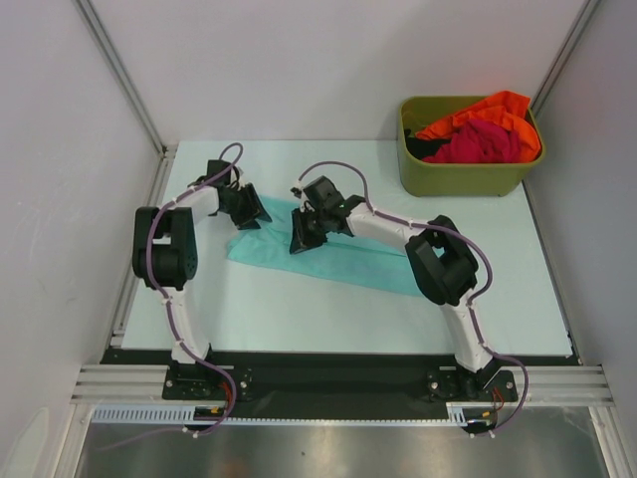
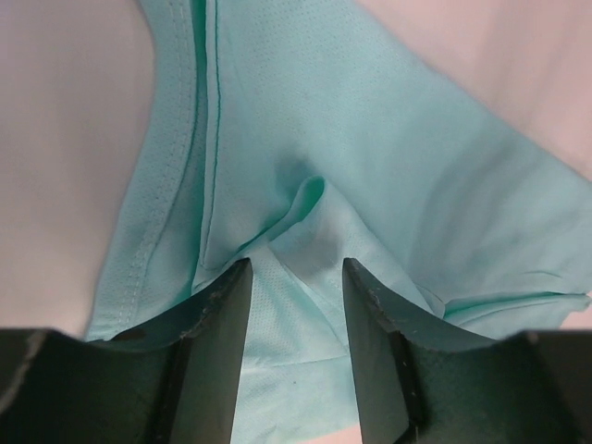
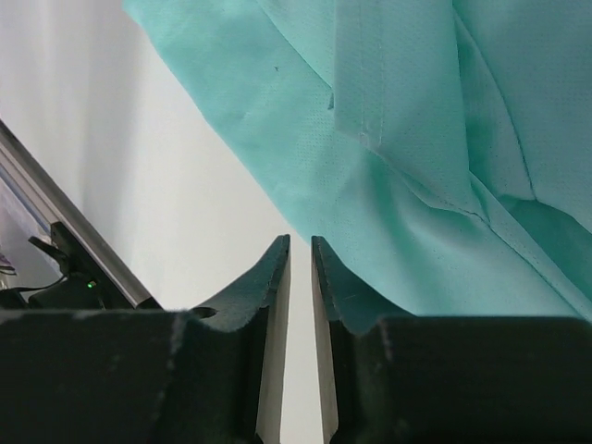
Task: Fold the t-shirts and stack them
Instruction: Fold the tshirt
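The teal t-shirt [image 1: 348, 261] lies flattened in a long strip across the middle of the table. My left gripper [image 1: 257, 214] is at its far left end; in the left wrist view [image 2: 296, 264] the jaws stand apart with a fold of the teal cloth [image 2: 370, 139] between them. My right gripper [image 1: 302, 239] is over the shirt's left part; in the right wrist view [image 3: 301, 240] the jaws are nearly together and empty, just off the shirt's edge [image 3: 388, 213]. The orange t-shirt [image 1: 498, 108] and the magenta-red t-shirt [image 1: 483, 144] lie crumpled in the bin.
The olive-green plastic bin [image 1: 468, 179] stands at the far right corner of the table. Metal frame rails run along the left edge [image 1: 139, 239] and the near edge. White walls close in the back and sides.
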{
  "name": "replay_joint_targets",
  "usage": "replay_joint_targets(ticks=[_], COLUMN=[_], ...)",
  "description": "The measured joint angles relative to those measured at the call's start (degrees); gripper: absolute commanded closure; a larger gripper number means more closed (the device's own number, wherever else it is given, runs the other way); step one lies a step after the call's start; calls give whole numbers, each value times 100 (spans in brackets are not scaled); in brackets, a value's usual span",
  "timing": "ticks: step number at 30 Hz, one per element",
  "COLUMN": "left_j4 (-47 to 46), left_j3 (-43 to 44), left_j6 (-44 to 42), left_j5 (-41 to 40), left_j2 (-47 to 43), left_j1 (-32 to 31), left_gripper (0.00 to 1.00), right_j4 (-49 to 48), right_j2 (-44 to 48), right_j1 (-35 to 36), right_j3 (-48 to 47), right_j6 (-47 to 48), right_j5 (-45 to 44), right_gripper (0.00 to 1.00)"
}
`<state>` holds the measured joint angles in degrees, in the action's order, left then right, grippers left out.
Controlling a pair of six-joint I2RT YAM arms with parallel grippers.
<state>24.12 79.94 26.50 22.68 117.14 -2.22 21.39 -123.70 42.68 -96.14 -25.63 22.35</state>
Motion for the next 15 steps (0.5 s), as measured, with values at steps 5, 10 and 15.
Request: replay_joint_targets(ticks=[5,10,15], left_j4=[42,22,-42], left_j3=[-184,-796,-1519], left_j6=[52,199,216], left_j5=[-155,-236,-317], left_j2=[-476,-1456,-2079], left_j1=[-2,-2,-2], left_gripper=[48,48,48], right_j4=[-15,-28,-28], right_j2=[-201,-417,-710], right_j1=[90,103,79], right_j3=[0,-70,-496], right_j6=[20,22,39], right_j5=[-192,-442,-789], right_gripper=[83,83,83])
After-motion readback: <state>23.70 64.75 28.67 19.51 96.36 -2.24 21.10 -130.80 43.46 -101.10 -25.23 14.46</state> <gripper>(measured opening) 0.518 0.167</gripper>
